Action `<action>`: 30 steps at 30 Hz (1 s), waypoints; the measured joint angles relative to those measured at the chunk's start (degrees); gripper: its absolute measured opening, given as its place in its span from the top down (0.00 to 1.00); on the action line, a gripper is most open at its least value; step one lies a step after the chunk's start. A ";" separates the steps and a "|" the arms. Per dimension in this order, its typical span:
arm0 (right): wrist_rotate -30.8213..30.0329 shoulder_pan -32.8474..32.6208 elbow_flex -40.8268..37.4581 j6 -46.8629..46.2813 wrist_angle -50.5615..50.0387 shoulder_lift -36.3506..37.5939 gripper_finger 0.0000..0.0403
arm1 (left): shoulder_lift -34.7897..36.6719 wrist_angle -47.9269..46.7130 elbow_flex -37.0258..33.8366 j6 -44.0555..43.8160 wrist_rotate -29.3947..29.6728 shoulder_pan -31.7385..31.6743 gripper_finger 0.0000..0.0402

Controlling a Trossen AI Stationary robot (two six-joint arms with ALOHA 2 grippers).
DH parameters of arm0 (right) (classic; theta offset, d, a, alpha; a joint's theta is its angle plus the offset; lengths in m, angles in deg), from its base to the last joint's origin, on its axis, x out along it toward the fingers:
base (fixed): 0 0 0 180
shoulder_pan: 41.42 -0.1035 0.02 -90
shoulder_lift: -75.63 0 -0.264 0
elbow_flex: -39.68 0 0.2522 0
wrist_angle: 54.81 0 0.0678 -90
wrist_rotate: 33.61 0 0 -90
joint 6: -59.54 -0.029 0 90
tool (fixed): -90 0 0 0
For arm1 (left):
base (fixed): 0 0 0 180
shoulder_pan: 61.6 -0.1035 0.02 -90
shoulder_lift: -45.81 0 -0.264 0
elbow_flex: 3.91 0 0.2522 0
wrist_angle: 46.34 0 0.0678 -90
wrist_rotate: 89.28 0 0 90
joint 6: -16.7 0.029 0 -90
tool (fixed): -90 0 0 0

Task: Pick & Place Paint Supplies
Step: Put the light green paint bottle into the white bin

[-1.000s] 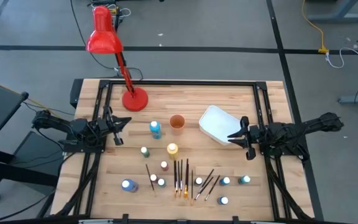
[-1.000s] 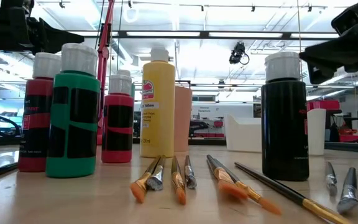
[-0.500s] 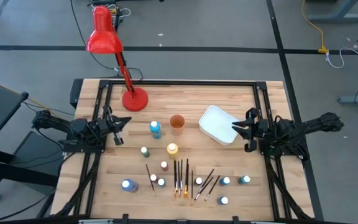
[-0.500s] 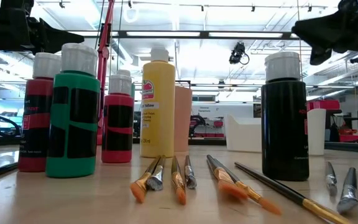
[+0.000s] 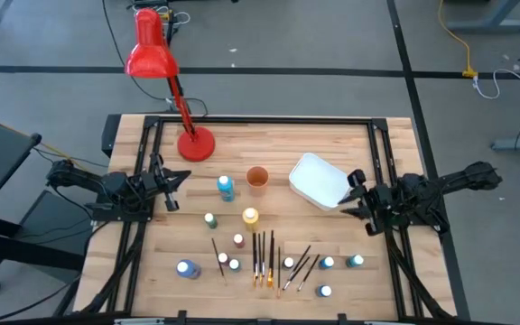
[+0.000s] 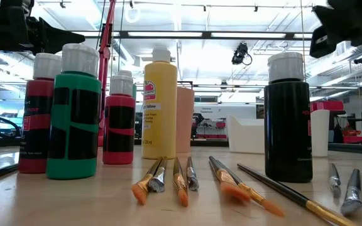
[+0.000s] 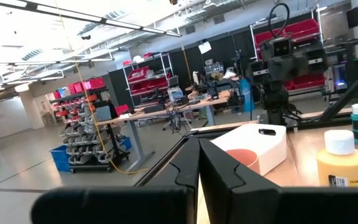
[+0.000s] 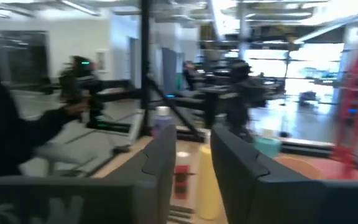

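Several small paint bottles stand upright on the wooden table: a blue one (image 5: 226,187), a yellow one (image 5: 250,217) and white-capped ones (image 5: 327,263) toward the near edge. The low view shows a green one (image 6: 74,113), the yellow one (image 6: 159,107) and a black one (image 6: 286,119). Thin brushes (image 5: 263,257) lie flat at the near middle, more of them (image 5: 301,265) to their right. My left gripper (image 5: 179,183) hovers shut at the table's left side, its tips (image 7: 199,163) together. My right gripper (image 5: 345,200) hovers open (image 8: 191,158) beside the white tub's right edge.
A white rounded tub (image 5: 318,180) sits right of centre, with a small orange cup (image 5: 257,177) beside it. A red desk lamp stands by its round base (image 5: 196,144) at the far left. A black frame (image 5: 260,121) borders the table.
My right gripper has risen; in the low view it climbs toward the top right corner. In the high view it sways slightly beside the tub. The left arm and all supplies keep still.
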State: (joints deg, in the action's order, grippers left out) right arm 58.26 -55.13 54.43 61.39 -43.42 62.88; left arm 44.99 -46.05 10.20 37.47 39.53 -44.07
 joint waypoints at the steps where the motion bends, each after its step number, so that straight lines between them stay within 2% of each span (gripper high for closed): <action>1: 1.54 0.00 0.00 -0.54 0.00 -0.22 0.69 | 0.00 0.00 0.00 -0.01 0.00 0.01 0.96; 3: 5.54 0.00 0.00 -2.46 -0.43 -0.84 0.64 | 0.00 0.01 -0.01 -0.31 0.00 -0.01 0.96; 6: 15.23 0.04 0.00 -2.89 -3.34 -1.79 0.56 | 0.00 0.00 0.01 -0.42 0.00 -0.01 0.96; 10: 29.60 -0.04 0.00 1.87 -9.34 -2.93 0.50 | 0.00 0.02 -0.01 -0.48 0.28 -0.01 0.96; 12: 33.89 -0.02 0.00 4.24 -11.73 -3.39 0.49 | 0.00 0.01 -0.01 -1.03 0.74 -0.01 0.96; 22: 45.31 -1.30 0.00 9.41 -12.41 -6.92 0.52 | 0.00 0.48 0.01 -11.97 1.11 0.01 0.96; 25: 45.50 -2.61 0.00 12.27 -11.99 -8.94 0.53 | 0.00 0.48 -0.01 -13.72 1.64 0.01 0.96; 30: 45.12 -4.85 0.00 16.07 -12.01 -13.48 0.54 | 0.00 0.48 0.01 -17.28 6.33 0.00 0.96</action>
State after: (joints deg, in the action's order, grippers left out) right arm 103.38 -59.98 54.43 77.46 -55.43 49.41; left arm 44.99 -45.57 10.21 20.19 45.86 -44.07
